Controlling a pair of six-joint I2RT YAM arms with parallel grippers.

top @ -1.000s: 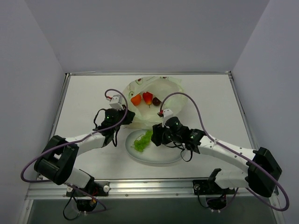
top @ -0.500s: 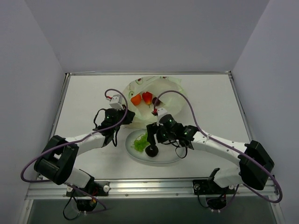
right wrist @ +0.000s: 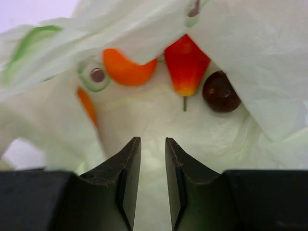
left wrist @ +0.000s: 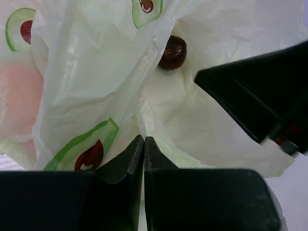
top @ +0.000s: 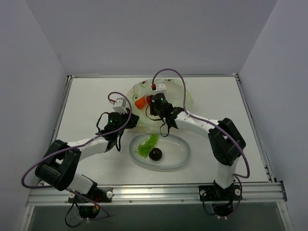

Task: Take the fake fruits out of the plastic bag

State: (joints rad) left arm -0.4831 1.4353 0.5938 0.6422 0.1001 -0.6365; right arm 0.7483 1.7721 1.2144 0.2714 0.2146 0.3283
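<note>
The plastic bag [top: 179, 94] lies at the table's back with its mouth held open. My left gripper [top: 130, 120] is shut on a fold of the bag's edge [left wrist: 143, 139]. My right gripper [top: 153, 104] hovers inside the bag's mouth with its jaws a little apart and empty [right wrist: 153, 142]. Ahead of it in the bag [right wrist: 250, 53] lie a round orange [right wrist: 127, 68], a red strawberry-like piece [right wrist: 186, 62] and a maroon ball [right wrist: 220, 91]. That ball also shows in the left wrist view [left wrist: 173, 52]. The green grape bunch [top: 147, 143] and another maroon ball [top: 155, 154] lie on the plate.
The white oval plate [top: 185, 155] sits in front of the bag, between the two arms. The right arm reaches across the plate's far side. Grey walls enclose the table on three sides.
The right gripper let a maroon ball go on the plate, then swung back and left to the bag's mouth. The left gripper has kept its hold on the bag.
</note>
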